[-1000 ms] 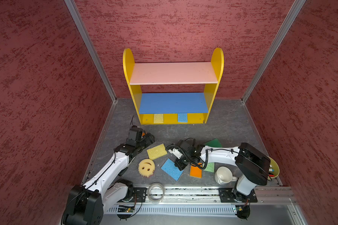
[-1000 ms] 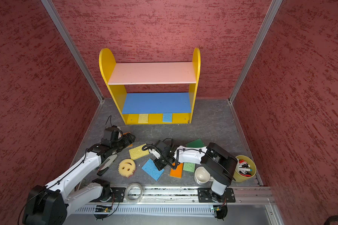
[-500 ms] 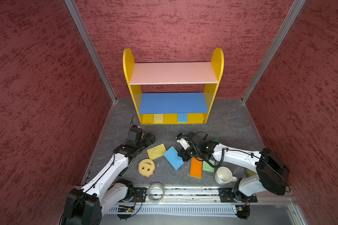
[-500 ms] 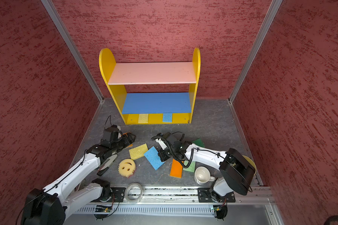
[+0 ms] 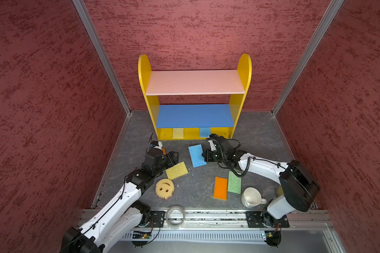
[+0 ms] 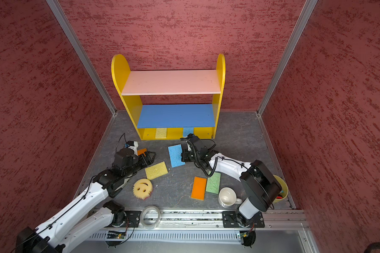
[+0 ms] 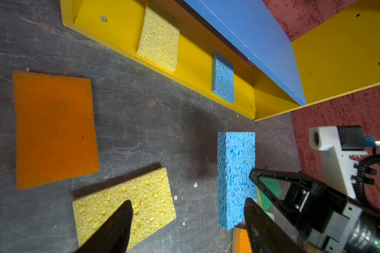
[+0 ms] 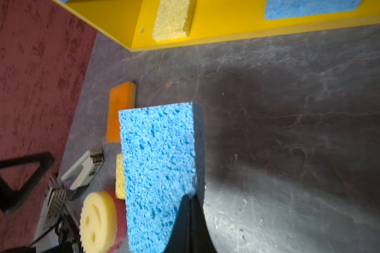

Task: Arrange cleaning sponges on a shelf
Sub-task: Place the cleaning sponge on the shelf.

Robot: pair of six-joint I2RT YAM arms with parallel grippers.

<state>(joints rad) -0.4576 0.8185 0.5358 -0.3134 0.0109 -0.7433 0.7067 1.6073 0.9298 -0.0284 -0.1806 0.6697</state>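
Sponges of porous foam lie loose on the grey bench (image 5: 257, 140) before me. Nearest, on the rail by my bases, sits a clear tape ring (image 5: 167, 216). Just past it stands a white mug (image 5: 248, 203), mouth up. Behind my right arm a yellow cup (image 6: 283, 188) holds small red and dark things I cannot make out.

Next comes the round smiley sponge (image 5: 165, 188), yellow with a toothed rim, cut-out eyes and grin, and a pinkish-red back. To its right an orange sponge (image 5: 220, 188) and a light green sponge (image 5: 234, 185) lie flat, side by side and touching.

My left jaws hang wide apart over a corner of the yellow sponge (image 5: 177, 170), gripping nothing. A second orange sponge (image 7: 55, 129) lies flat just beyond them. A small label on that arm's white camera mount is too blurred to read.

My right jaws are pinched tight on one edge of the blue sponge (image 5: 196, 155), holding it up on edge.

Farthest stands the shelf (image 5: 145, 72), against the back wall. Its yellow base holds a shelved yellow sponge (image 5: 178, 133) and a shelved blue sponge (image 5: 205, 132), set apart, beneath the blue board (image 5: 194, 115) and pink board (image 5: 194, 82).
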